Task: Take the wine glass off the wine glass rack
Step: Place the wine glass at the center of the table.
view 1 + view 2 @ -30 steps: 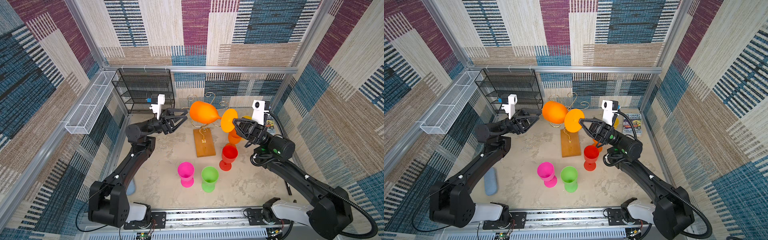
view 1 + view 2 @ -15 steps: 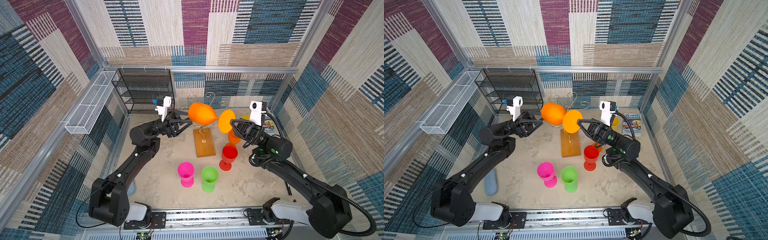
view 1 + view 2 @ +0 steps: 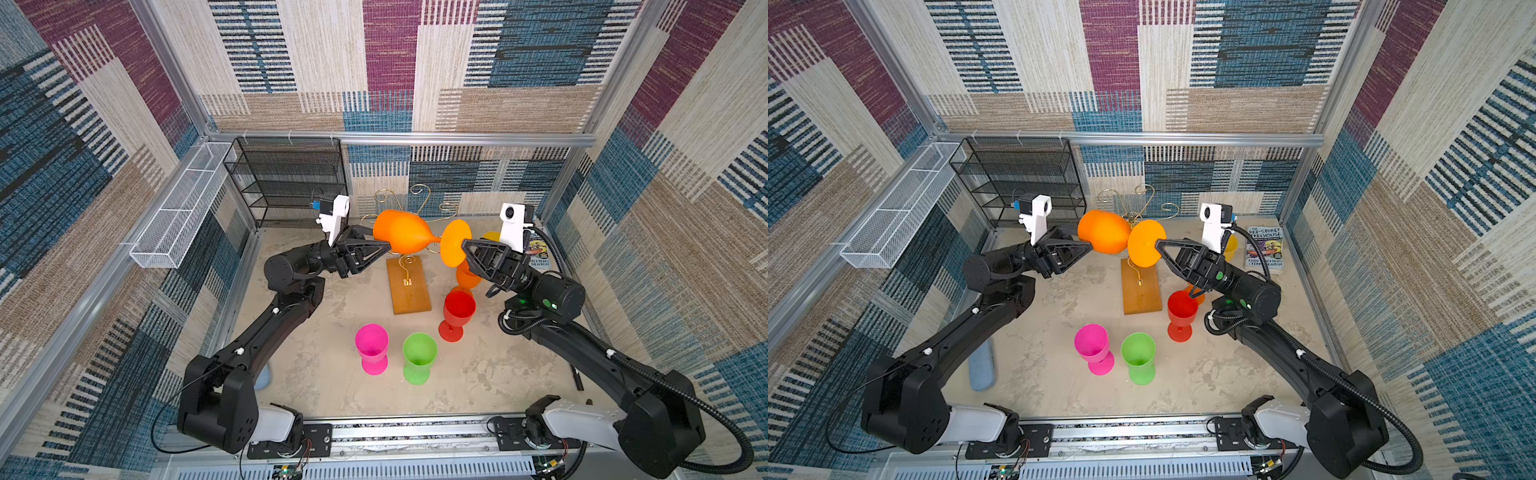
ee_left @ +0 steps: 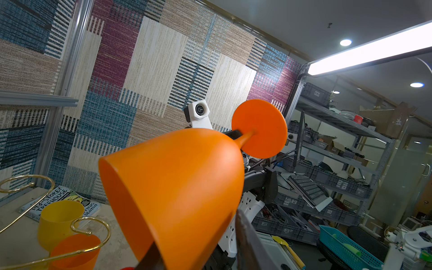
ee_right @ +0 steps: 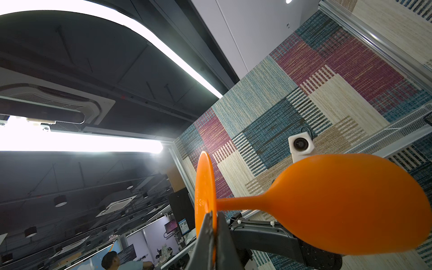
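while the right gripper (image 3: pixel 464 244) is pinching its foot, the wine glass (image 3: pixel 401 237) is hanging sideways.
left gripper (image 3: pixel 386 247) is straddling the bowl rim; whether clamped, cannot tell.

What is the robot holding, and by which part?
The right gripper pinches the orange wine glass by the edge of its round foot. The left gripper is at the bowl's rim; a firm grip cannot be told.
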You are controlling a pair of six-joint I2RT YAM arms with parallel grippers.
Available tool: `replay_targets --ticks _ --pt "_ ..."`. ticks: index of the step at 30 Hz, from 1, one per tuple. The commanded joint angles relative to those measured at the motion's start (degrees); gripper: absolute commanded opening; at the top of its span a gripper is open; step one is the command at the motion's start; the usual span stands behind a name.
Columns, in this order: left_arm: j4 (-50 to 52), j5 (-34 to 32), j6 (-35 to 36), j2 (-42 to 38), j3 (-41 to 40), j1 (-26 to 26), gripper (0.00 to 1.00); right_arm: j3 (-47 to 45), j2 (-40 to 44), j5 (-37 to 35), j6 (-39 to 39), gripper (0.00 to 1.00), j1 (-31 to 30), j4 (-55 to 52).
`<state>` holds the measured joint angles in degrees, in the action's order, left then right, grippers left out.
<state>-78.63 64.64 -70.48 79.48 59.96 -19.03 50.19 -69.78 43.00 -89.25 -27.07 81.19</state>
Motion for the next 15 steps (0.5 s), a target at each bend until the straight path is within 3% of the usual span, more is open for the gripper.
replay_targets --ticks 1,4,15 --pt "-2.16 0.44 0.17 -1.29 0.04 -0.28 0.31 -0.05 -0.71 -0.90 0.24 0.00 0.00 24.54" --pt "-2.14 0.41 0.10 -2.49 -0.19 -0.30 0.24 0.10 -1.15 -1.18 -0.13 0.01 0.03 24.52" --pt "-2.23 -0.30 0.08 -8.28 -1.61 -0.57 0.00 -1.48 0.06 -2.59 1.73 0.51 0.20 20.94"
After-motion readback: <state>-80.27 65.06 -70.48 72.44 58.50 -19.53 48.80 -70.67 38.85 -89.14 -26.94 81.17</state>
